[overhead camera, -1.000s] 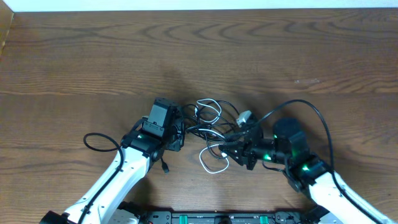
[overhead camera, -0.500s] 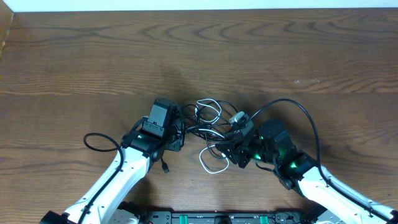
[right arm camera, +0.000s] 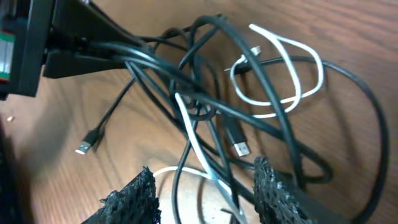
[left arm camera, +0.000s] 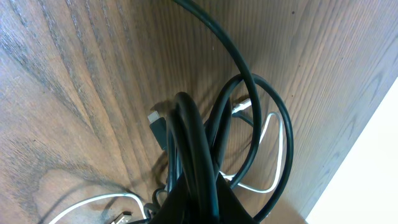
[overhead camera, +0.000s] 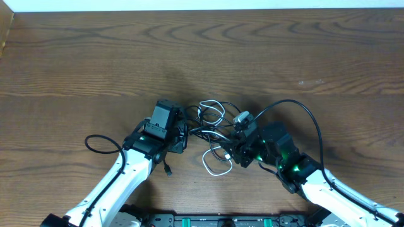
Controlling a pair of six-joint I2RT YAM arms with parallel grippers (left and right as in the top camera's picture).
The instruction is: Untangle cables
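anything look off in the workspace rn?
Only the tangle itself: black cables and a white cable knotted in one heap. The left gripper is shut on a bunch of the black ones; the right gripper is open, straddling the white cable. No visible damage.

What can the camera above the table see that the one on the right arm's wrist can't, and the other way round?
Only overhead: the whole table, the left arm and the right arm. Only right wrist: the right tool from close by, its textured fingertips apart, a white cable running between them, and a metal plug up close. Both: the tangle, with the left tool pinching black cables.
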